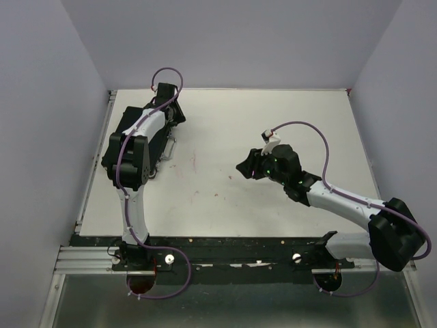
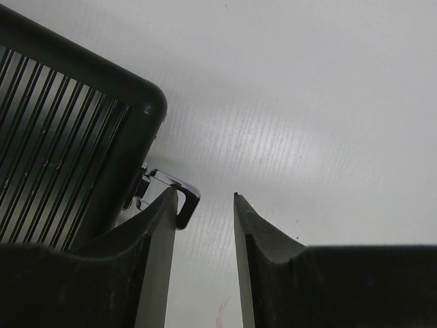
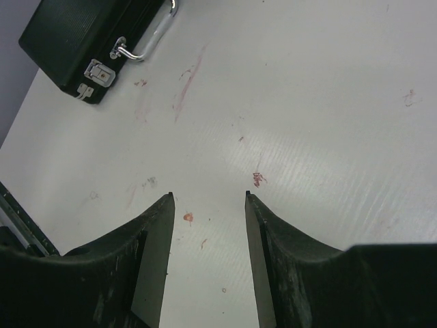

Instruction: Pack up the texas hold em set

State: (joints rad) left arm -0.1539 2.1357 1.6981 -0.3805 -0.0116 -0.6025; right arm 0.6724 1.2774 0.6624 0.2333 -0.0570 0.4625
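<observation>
Heft seems likely in the rigid, closed black case [image 3: 68, 34] at ten o'clock, best lifted by its silver handle [image 3: 157, 35]; left gripper [image 2: 205, 198] and right gripper [image 3: 208, 197] jaws stand parted, empty.

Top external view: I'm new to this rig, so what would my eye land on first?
The closed black case at the table's far left, with the left arm reaching over it. The left hand sits open beside the case's silver handle, while the right hand hovers open over bare, red-smudged table.
</observation>
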